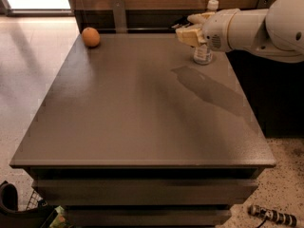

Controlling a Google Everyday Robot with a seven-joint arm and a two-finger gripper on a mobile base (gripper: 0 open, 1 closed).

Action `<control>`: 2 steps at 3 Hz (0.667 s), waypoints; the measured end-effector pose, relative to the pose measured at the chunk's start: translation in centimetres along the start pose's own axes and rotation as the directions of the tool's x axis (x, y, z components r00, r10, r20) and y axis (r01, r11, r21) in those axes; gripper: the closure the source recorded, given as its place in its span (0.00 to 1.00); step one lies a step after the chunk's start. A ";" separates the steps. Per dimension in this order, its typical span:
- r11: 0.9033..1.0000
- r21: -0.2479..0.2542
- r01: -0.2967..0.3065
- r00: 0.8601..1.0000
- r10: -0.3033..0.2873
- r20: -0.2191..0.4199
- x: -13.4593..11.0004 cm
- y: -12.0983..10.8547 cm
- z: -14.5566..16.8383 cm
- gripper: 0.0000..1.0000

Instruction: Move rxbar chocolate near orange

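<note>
The orange (pixel 90 36) sits at the far left corner of the dark table (pixel 133 118). My gripper (pixel 183 25) hovers above the table's far right part, just left of and in front of the clear water bottle (pixel 203 54). Its cream fingers (pixel 189 35) are closed on the rxbar chocolate (pixel 180 23), which shows only as a thin black sliver between them against the dark background. The bar is held off the table. The orange lies well to the left of the gripper.
The white arm (pixel 256 25) reaches in from the right and covers most of the bottle; the white cap (pixel 213 4) shows above it. A wooden wall with metal brackets (pixel 119 13) runs behind the table. Clutter lies on the floor at the bottom left and right.
</note>
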State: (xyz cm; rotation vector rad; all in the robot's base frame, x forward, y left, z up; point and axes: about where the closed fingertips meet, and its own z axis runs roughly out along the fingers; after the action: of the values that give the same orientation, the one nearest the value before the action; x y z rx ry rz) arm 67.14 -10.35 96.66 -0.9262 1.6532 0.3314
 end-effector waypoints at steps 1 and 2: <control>1.000 -0.016 0.005 0.997 -0.003 0.077 -1.7 -1.3 3.4 1.00; 1.000 -0.016 0.005 0.997 -0.003 0.077 -1.7 -1.3 3.4 1.00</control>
State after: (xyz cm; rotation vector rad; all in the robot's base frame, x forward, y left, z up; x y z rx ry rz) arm 70.45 -8.30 97.50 -0.9177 1.5803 0.3734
